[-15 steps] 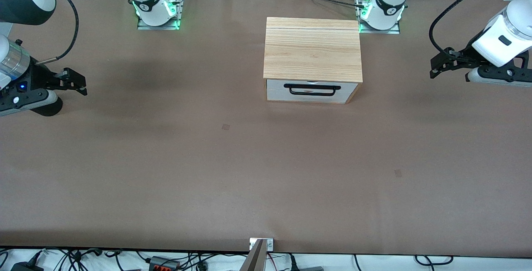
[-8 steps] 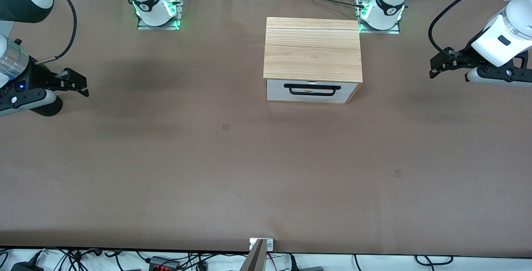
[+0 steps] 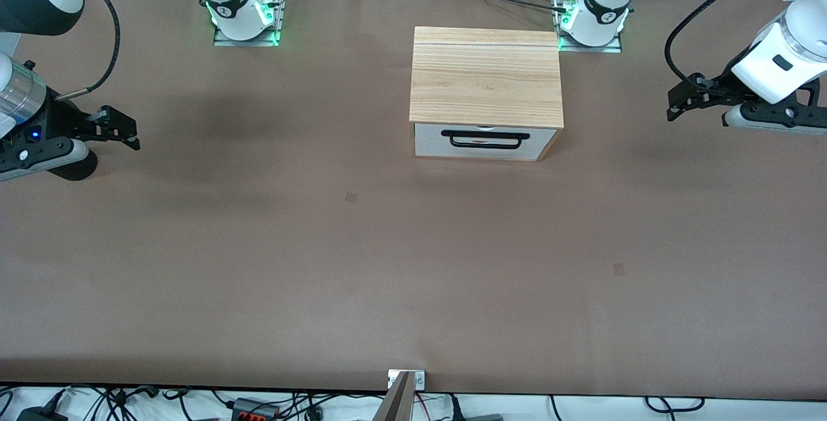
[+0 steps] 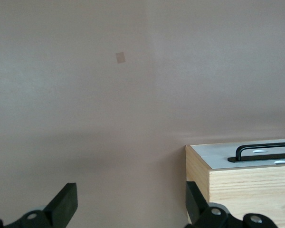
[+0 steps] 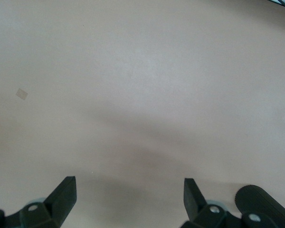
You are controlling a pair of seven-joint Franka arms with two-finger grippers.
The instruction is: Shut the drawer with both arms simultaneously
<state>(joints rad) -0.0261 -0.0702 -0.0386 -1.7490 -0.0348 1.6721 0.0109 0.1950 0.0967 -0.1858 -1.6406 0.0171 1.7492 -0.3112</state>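
left gripper (image 3: 676, 99) up over the table (image 3: 413, 266) toward the left arm's end, well apart from the box (image 3: 486, 75), fingers (image 4: 66, 203) spread wide with nothing between them. right gripper (image 3: 128, 130) up over the right arm's end of the same table, also well apart from the box, fingers (image 5: 64, 192) likewise parted and holding nothing. both pointed straight down at the table.

drawer (image 3: 483, 141) set in the box's front face, white panel flush with the wood frame, black bar handle (image 3: 484, 139) across it, facing the front camera. box resting between the two arm bases, just beside the left arm's base (image 3: 591, 27); right arm's base (image 3: 245, 17) farther along from the box, green lights glowing at both.

brown matte covering over the whole table, faintly shadowed under each gripper. two small darker square marks (image 3: 351, 197) on it, nearer the front camera than the box. tangle of black cables (image 3: 258, 405) on a pale floor past the table edge nearest the front camera; metal framing and more cabling past the edge by the bases.
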